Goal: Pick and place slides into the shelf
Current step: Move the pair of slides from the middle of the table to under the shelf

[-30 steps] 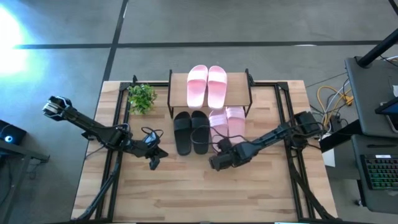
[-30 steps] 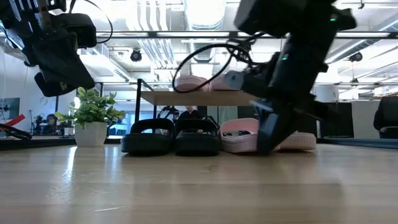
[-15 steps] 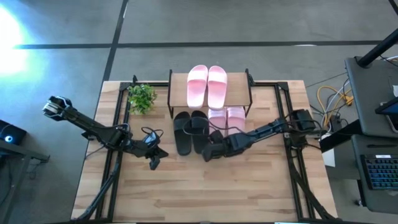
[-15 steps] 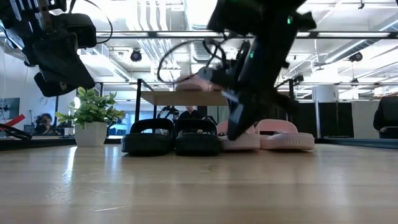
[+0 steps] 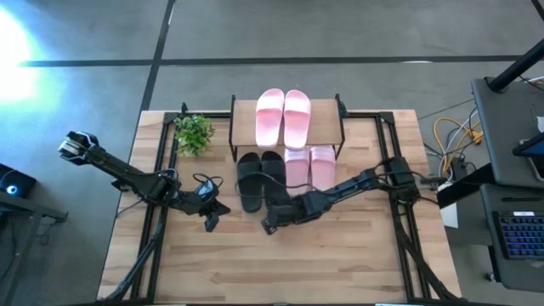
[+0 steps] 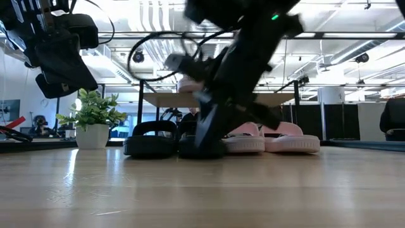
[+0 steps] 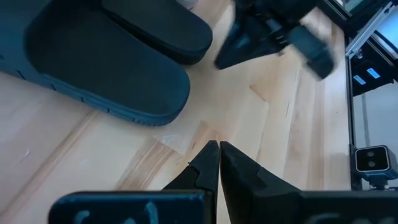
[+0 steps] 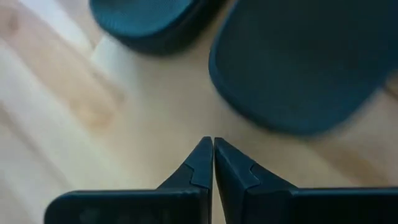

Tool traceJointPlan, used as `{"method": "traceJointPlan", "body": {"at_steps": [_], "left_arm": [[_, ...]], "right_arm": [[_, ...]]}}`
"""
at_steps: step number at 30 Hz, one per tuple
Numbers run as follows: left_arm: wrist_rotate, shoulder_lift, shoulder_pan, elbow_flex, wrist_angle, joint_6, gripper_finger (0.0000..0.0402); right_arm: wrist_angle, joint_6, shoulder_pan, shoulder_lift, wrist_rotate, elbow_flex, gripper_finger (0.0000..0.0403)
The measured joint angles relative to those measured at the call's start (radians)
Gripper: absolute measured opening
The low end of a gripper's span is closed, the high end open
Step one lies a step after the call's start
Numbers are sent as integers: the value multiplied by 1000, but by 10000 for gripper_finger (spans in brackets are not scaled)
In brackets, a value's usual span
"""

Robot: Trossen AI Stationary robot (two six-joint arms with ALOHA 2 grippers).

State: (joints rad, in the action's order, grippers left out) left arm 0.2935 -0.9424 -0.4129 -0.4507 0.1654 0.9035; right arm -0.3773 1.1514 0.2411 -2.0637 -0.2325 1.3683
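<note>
Slides fill the shelf (image 5: 328, 112): one pink pair (image 5: 283, 117) lies on its light top board, while a black pair (image 5: 261, 178) and a second pink pair (image 5: 309, 163) stand side by side on the table at its lower level, heels poking out toward the table's front. The right arm reaches in from the table's right edge, stretched long and low across the boards, and its gripper (image 5: 270, 224) sits just in front of the black pair's heels, fingers pressed together with nothing between them. The left arm waits over the left side of the table, elbow bent, its gripper (image 5: 210, 223) pointing down at bare wood, fingers likewise closed and empty. A small potted plant (image 5: 194, 133) stands left of the shelf.
</note>
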Motion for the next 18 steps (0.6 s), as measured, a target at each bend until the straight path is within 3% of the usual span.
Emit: {"method": "traceJointPlan", "body": {"at_steps": [5,11,14,18], "left_arm": [[0,0,0,0,-1,1,0],[0,0,0,0,0,6,0],[0,-1,0,1,-2,19,0],[-47,-32,-3,5,-109,31,0]], "right_arm": [[-79,-66,-28,-76,-73,104,9],[-243,-90,-44,-77,-224,183,9],[-237,-148,-51,-55,-186,188,9],[-229,-239,-50,-43,-43,194,9]]}}
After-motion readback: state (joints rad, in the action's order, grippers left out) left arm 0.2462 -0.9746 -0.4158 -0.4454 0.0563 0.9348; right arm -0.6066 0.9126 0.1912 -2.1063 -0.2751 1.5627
